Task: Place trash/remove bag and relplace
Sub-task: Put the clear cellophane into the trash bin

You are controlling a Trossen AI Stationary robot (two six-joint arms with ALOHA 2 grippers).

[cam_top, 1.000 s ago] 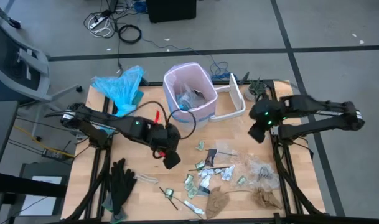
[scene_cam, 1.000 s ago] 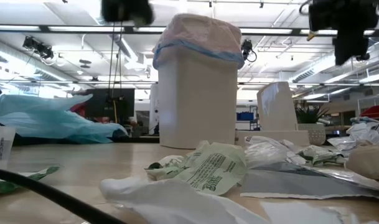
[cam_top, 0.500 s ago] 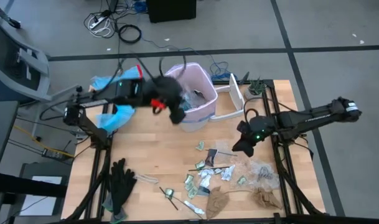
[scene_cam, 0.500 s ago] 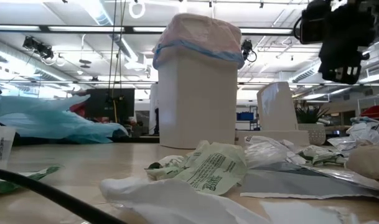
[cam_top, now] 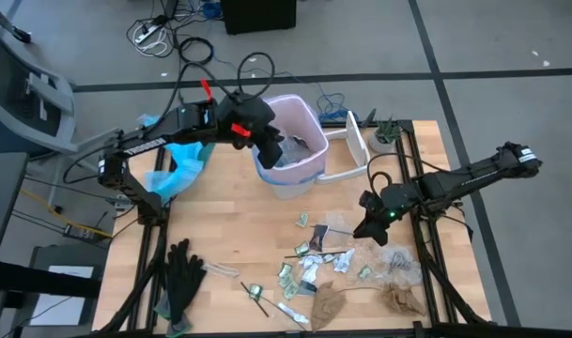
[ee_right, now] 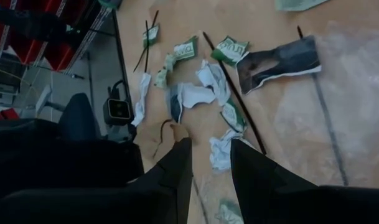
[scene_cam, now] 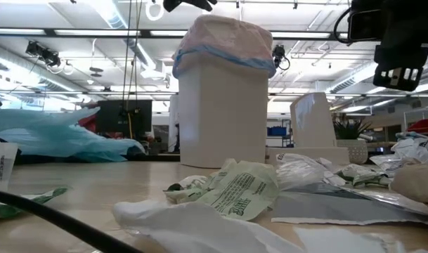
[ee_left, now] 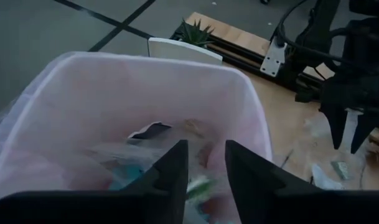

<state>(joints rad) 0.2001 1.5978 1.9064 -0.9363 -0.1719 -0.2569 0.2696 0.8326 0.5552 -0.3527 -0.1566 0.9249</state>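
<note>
Left gripper [cam_top: 272, 150]: poised over the open mouth of the bin [cam_top: 287, 145], fingers [ee_left: 167, 168] parted by a narrow gap, nothing between them. Wrist view looks at a slant into the bin past the two dark fingers.

Bag [ee_left: 102, 87]: pale pink liner fitted in the white bin, rim folded over the top edge with a blue band showing in the low view [scene_cam: 224, 43]. Scraps of film and paper lie at its bottom.

Right gripper [cam_top: 367, 228]: hovering above the scattered trash [cam_top: 328, 253] on the table's right half, fingers [ee_right: 177, 168] slightly apart, empty. Below it: green-printed wrappers [ee_right: 231, 48], white crumpled bits, a thin black utensil [ee_right: 236, 96], clear film.

Table [cam_top: 220, 216]: light wood. Bin stands at the far middle edge, its white lid [cam_top: 353, 150] just beside it to the right.

Other items: light-blue plastic bag [cam_top: 180, 136] left of the bin; black gloves [cam_top: 182, 272] near the front left; brown paper pieces [cam_top: 328, 302] at the front edge.
</note>
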